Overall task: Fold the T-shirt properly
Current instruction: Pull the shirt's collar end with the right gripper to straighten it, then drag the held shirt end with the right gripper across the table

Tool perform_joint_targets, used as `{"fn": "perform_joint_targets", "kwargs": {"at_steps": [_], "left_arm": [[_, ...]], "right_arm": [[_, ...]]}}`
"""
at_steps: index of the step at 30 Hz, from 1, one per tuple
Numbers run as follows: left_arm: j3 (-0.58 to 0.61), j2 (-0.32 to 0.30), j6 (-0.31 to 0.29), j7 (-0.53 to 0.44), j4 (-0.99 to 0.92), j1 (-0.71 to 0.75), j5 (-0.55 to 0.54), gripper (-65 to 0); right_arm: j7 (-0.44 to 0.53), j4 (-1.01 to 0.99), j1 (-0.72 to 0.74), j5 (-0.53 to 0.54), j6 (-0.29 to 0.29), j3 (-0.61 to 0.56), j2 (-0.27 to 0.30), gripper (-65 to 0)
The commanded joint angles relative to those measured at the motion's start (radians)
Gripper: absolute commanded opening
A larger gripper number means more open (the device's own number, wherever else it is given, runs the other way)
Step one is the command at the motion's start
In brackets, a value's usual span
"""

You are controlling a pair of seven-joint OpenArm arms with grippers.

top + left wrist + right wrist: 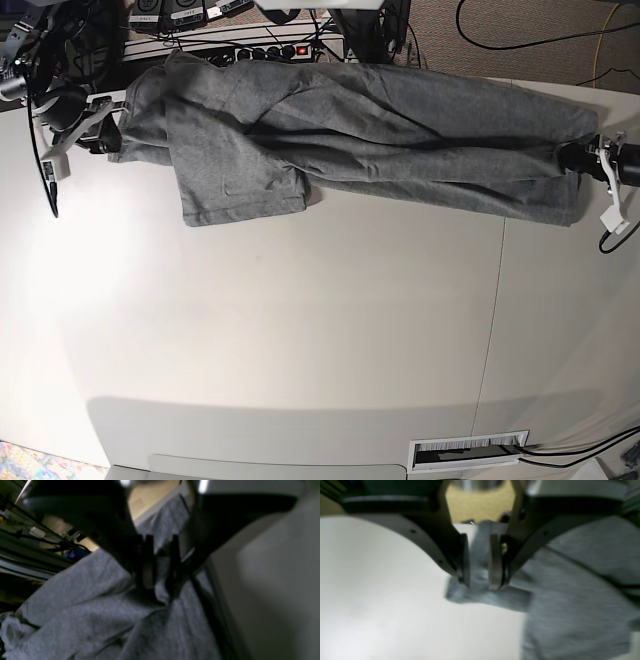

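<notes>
Clearly both arms are above the table: left tool (160,572) clamps the T-shirt (400,135), right tool (480,580) parted around its edge.

No readable text, labels, brands or numbers in any view.

Two robot arms reach in from opposite sides of the base view. The left gripper (575,160), at the right edge, has its jaws pinched together. The right gripper (480,563) has jaws parted.
</notes>
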Motion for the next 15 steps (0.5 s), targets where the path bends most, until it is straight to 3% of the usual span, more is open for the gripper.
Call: {"fn": "perform_joint_targets", "kwargs": {"at_steps": [1,5,10,15], "left_arm": [[-0.007,-0.027,0.002,0.000,0.008,-0.011,-0.003,-55.1],[-0.007,-0.027,0.002,0.000,0.008,-0.011,-0.003,-55.2],[-0.007,-0.027,0.002,0.000,0.009,-0.011,-0.003,-55.2],[-0.007,-0.027,0.002,0.000,0.009,-0.011,-0.003,-55.1]], "right_arm": [[0.010,0.024,0.002,0.024,0.010,0.007,0.014,-50.8],[0.008,0.043,0.002,0.056,0.028,0.007,0.015,-51.3],[0.044,0.026,0.002,0.049,0.064,0.005,-0.010,-65.0],[0.129,-0.066,0.003,-0.040,0.078,-0.084,-0.029,-65.0]]}}
